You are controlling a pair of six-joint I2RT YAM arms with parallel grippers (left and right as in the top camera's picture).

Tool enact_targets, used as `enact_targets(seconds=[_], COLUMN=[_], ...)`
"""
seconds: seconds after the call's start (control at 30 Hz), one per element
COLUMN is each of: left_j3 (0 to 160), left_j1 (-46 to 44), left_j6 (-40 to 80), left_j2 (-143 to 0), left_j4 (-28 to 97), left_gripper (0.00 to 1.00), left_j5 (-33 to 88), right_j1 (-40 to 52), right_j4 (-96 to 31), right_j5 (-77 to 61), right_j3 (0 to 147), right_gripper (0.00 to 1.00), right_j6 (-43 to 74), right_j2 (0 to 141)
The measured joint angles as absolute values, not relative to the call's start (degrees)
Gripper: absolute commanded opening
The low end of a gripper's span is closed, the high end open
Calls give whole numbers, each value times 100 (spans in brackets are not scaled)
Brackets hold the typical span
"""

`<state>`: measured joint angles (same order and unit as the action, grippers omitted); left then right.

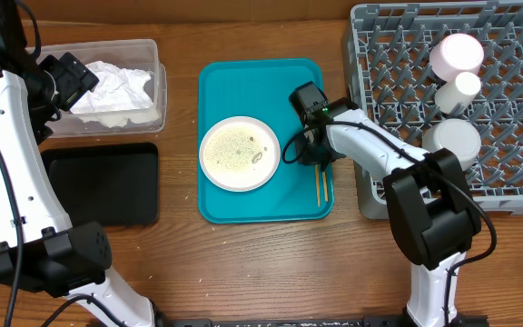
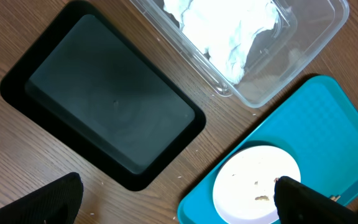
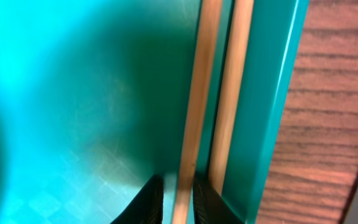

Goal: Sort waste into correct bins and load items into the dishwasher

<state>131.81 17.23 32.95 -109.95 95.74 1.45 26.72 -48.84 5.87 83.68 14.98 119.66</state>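
Open floor of the teal tray [image 1: 289, 195] lies between the plate [image 1: 240, 153] and the two chopsticks [image 3: 194, 112]. These run side by side along the tray's raised right rim [image 3: 272, 112], the outer stick against it and only a slit between the pair. Beyond the rim, a narrow strip of table [image 3: 334, 93] separates the tray from the grey rack [image 1: 516, 118]. The black tray [image 2: 110, 106] is unobstructed from above; a crumpled napkin [image 2: 229, 31] fills much of the clear tub [image 2: 303, 56].

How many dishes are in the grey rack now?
3: pink bowl at the far side, small white cup beside it, whitish bowl nearer. The arm may hide others.
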Motion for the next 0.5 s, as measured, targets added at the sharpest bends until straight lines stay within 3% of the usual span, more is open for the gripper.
enact_targets(seconds=[0.1,0.5], left_j3=[13181,13181], left_j1=[1723,1723], left_j6=[3295,3295], left_j2=[-10995,-10995], left_j4=[9572,9564], left_gripper=[100,100], left_j5=[148,145], right_j1=[2672,2672], right_j4=[-4755,-5183], right_j5=[585,596], right_j3=[8232,8486], right_gripper=[4,4], right_j6=[1505,1496], right_j2=[11896,11907])
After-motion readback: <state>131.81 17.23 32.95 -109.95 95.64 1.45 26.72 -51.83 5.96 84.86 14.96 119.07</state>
